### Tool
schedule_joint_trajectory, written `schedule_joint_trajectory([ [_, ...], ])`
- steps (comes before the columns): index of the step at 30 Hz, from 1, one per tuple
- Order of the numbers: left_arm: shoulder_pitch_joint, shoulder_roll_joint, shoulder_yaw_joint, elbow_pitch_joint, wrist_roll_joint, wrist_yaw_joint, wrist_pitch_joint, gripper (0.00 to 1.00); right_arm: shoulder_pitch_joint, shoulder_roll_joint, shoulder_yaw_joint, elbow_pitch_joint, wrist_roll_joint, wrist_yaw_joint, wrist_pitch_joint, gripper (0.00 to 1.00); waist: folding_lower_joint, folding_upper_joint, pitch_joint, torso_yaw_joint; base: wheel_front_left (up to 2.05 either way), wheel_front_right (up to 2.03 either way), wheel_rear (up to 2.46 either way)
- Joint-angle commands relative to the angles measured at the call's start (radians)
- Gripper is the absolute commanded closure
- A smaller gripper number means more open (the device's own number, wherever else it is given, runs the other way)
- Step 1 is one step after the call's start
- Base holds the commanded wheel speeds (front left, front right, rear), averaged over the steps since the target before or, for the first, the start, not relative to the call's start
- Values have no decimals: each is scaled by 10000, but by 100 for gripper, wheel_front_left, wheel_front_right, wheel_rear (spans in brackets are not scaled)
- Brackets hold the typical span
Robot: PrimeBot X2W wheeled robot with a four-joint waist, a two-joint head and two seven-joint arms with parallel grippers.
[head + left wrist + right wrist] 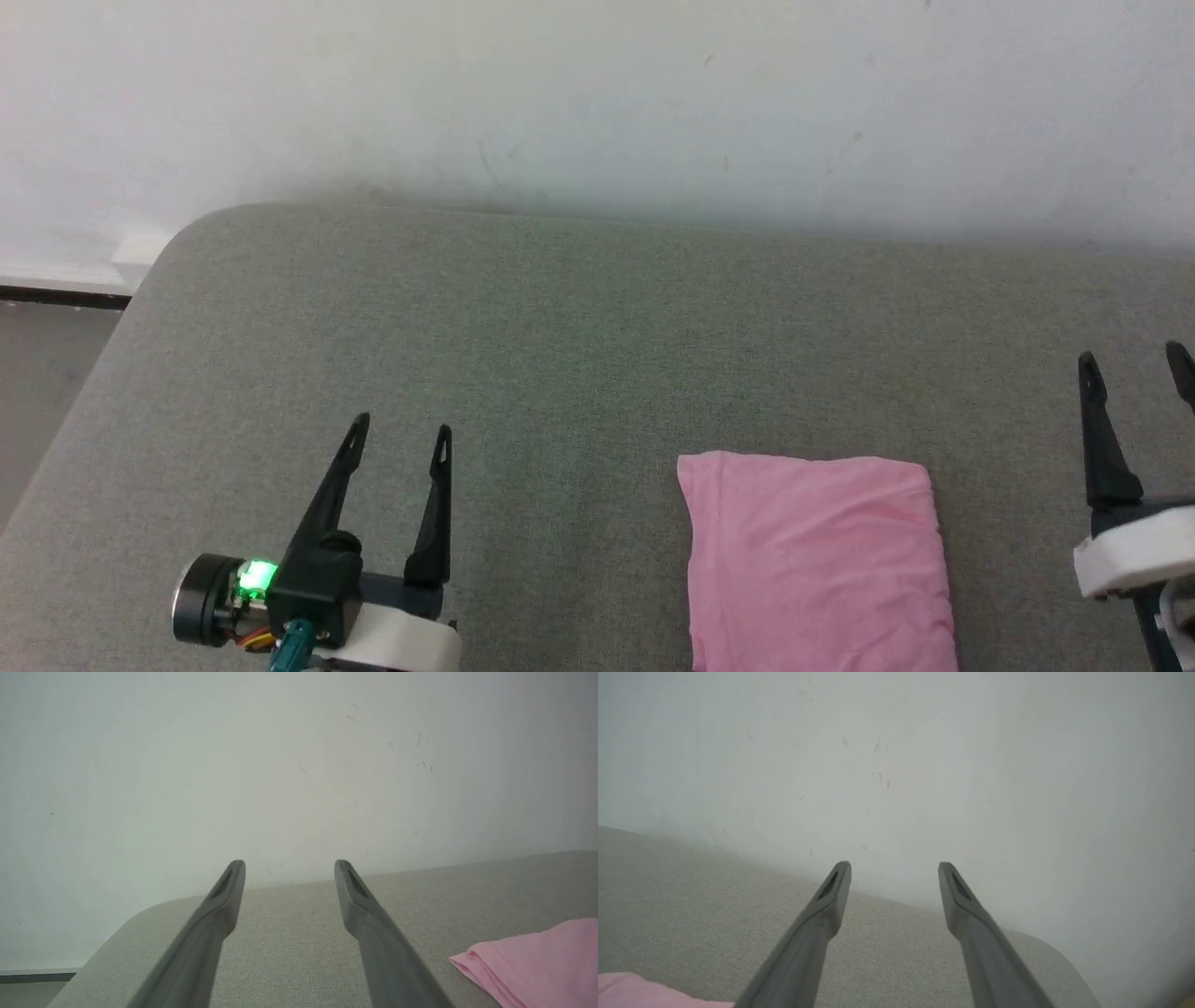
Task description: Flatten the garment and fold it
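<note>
Your garment lies folded into a compact pink rectangle on the grey padded surface, its near edge cut off by the bottom of the head view and its far edge running straight with two rounded corners; a few shallow creases cross the top layer. Your left hand hovers well to the left of the garment, apart from it, with its two dark fingers spread wide and nothing between them, and a green light glows on the wrist behind it. Your right hand stands to the right of the garment, also clear of the cloth, fingers parted and empty, their tips reaching a little farther toward the wall than the garment's far edge does. From the left wrist view you see the garment's nearest corner at the lower right, where stacked folded layers show along its edge, while the fingers point past it at the wall. From the right wrist view just a sliver of the garment peeks in at the lower left, beside the spread fingers, and a rounded corner of the padded surface curves away on the side opposite the garment. Far to the garment's left, beyond the surface's other rounded corner, you can make out a strip of floor under a dark baseboard
</note>
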Motion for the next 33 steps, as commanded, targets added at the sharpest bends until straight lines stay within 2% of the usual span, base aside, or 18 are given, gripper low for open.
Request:
schedule_joint_trajectory([
  [1, 103, -43, 43, 40, -83, -55, -47, 0, 167, 131, -63, -104, -81, -9, -153, 0, 0, 0, 26, -23, 0, 0, 0],
  [6, 149, -129, 71, 118, -41, -226, -47, 0, 1185, 1066, -502, -743, -438, -9, -898, 0, 0, 0, 123, -79, 0, 0, 0],
  [10, 196, -203, 156, 128, -48, -325, -47, 0, 1586, 1465, -474, -879, -459, -9, -1122, 0, 0, 0, 157, -89, 0, 0, 0],
  [23, 125, -390, 224, 154, 94, -703, -47, 0, 1624, 1589, -86, -686, -300, -9, -1166, 0, 0, 0, 314, 89, 0, 0, 0],
  [26, 75, -424, 262, 136, 149, -740, -47, 0, 1597, 1428, 179, -718, 245, -9, -431, 0, 0, 0, 398, 131, 0, 0, 0],
  [28, 48, -440, 272, 131, 192, -768, -47, 0, 1601, 1050, 508, -802, 580, -9, 389, 0, 0, 0, 457, 156, 0, 0, 0],
  [33, -54, -499, 265, 156, 279, -851, -47, 0, 1696, 253, 1137, -1090, 1908, -9, 3046, 0, 0, 0, 617, 271, 0, 0, 0],
])
